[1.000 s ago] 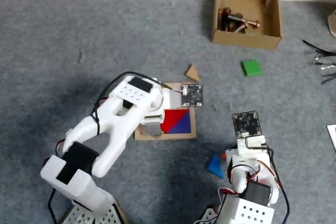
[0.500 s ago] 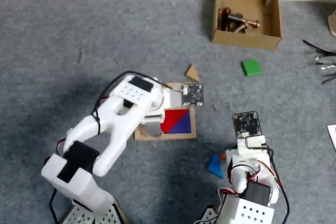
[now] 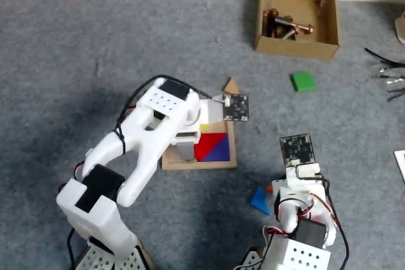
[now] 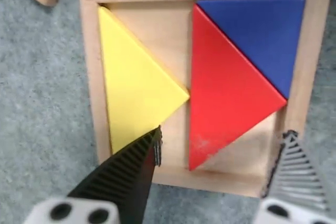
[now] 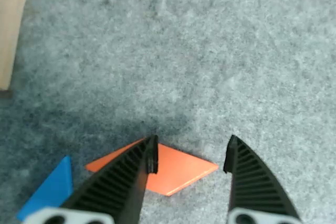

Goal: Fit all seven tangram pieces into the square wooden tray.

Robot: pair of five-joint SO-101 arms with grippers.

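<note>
Yellow triangle (image 4: 131,87) seated, my left gripper (image 4: 221,139) hangs spread over the tray (image 4: 88,77); right gripper (image 5: 191,149), spread, should take the orange piece (image 5: 178,174).

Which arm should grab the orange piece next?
Right. The right gripper hangs open directly over the orange piece on the carpet, while the left gripper is open above the tray, farther from it.

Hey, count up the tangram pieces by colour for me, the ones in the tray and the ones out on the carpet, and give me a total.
yellow triangle: 1
red triangle: 1
blue: 2, dark blue triangle and light blue triangle
green square: 1
orange parallelogram: 1
plain wood triangle: 1
Total: 7
</note>
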